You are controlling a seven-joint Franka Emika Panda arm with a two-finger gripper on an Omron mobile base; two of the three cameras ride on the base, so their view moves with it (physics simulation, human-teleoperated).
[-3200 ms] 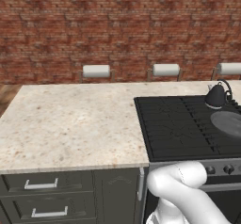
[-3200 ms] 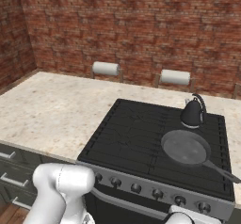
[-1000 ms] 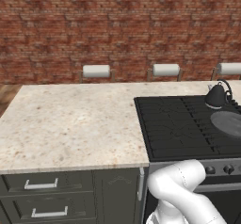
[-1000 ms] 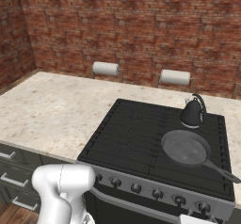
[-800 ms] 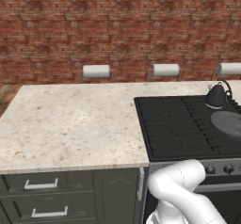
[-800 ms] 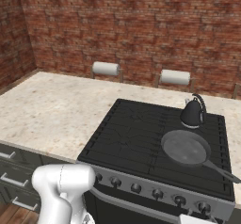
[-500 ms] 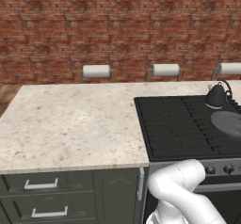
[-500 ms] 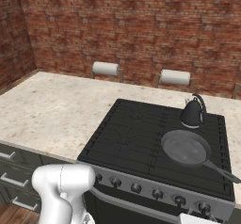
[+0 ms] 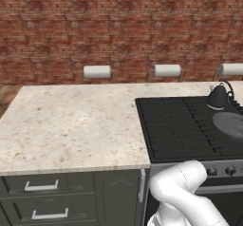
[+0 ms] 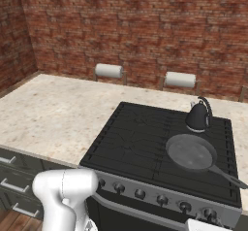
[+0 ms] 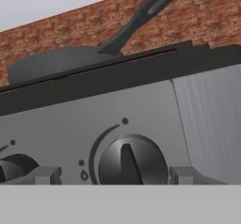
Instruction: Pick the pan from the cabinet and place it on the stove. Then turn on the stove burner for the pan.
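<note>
Nearest, in the hand view, the gripper [image 11: 114, 176] faces the steel front panel of the stove [image 10: 160, 142], its two fingertips [image 11: 44, 175] standing well apart, one on each side of a dark round knob [image 11: 132, 161] and, as far as the view shows, not touching it; the knob's raised bar stands roughly upright in that view, under a printed arc and dots. A second knob [image 11: 14, 167] shows partly at the left edge of the hand view. Above the panel in the same view, the black edge of the cooktop carries the pan [image 10: 191, 152], whose long thin handle [image 11: 141, 13] rises towards the upper right against the brick. In the right base view the white arm [image 10: 65, 193] rises at the near left, before the row of knobs on the stove front. On the grates behind, the pan sits on the near right burner, its handle [image 10: 227, 175] reaching to the near right corner. Just beyond the pan, on the far right burner, stands a small black kettle [image 10: 198, 116] with a loop handle. To the left of the stove lies a speckled stone counter [image 9: 71, 125] over dark drawers [image 9: 42, 187] with short silver handles. Farthest, the white backrests of stools stand before the brick wall [image 10: 97, 26].
</note>
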